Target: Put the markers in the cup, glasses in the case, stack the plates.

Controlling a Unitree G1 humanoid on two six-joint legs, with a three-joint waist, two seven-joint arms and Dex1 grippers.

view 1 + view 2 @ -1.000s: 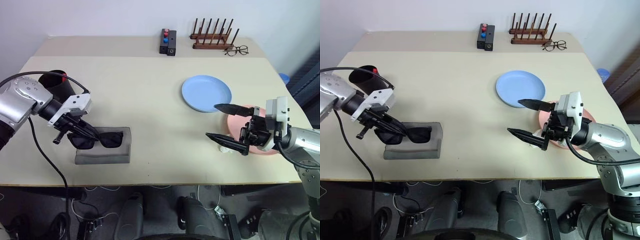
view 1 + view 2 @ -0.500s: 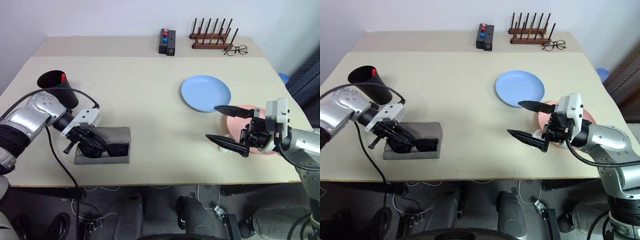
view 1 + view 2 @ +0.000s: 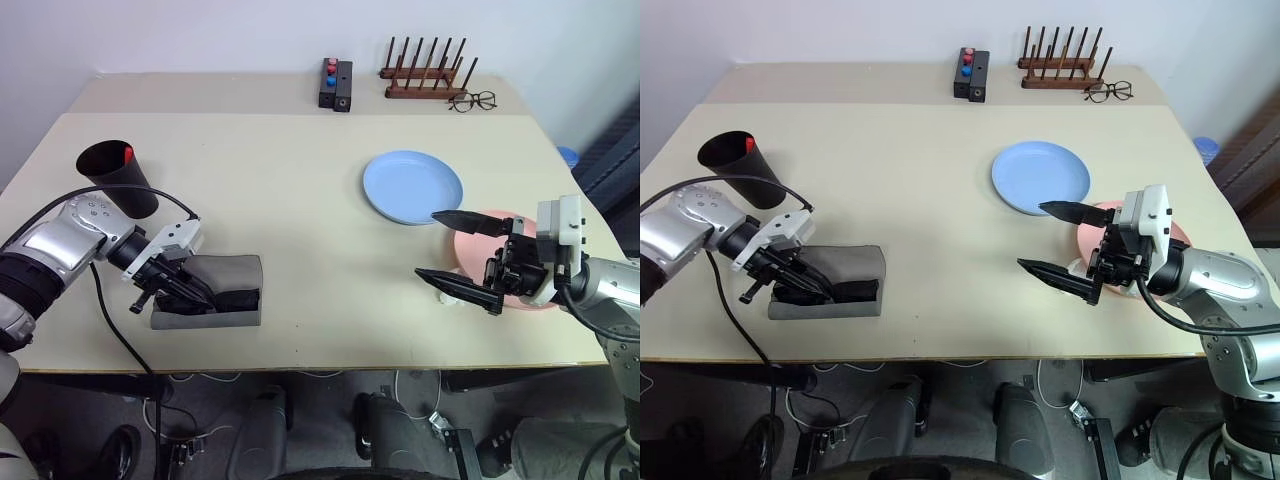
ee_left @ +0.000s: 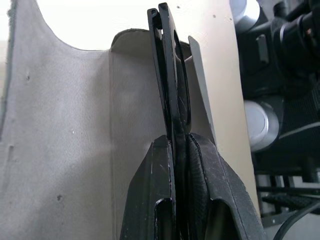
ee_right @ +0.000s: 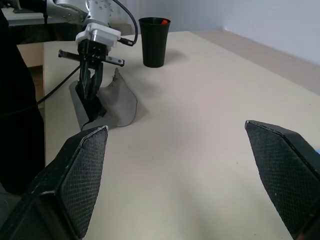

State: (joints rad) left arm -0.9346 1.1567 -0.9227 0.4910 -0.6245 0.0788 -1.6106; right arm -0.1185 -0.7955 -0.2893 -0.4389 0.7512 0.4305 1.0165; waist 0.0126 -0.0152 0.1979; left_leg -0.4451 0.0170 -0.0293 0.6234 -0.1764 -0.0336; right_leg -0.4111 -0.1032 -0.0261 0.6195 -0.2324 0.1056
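Here, at the left, the tall matte black cup [image 3: 117, 177] stands on the beige counter [image 3: 290, 200], a red marker cap inside. Beside it the left end effector [image 3: 195, 293], clamped on the black thick-framed sunglasses [image 4: 172, 95], feeds them edge-on into the grey felt case [image 3: 222, 290], presumably to slide them in. At the right, the right end effector [image 3: 450, 250] hovers spread wide by the salmon pink plate [image 3: 508, 285], likely readied for stacking with the light blue plate [image 3: 410, 185].

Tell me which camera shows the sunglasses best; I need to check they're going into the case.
The left wrist view: the sunglasses stand edge-on, pinched in the left gripper, sliding into the grey case. The head views show a dark sliver; the right wrist view barely any.
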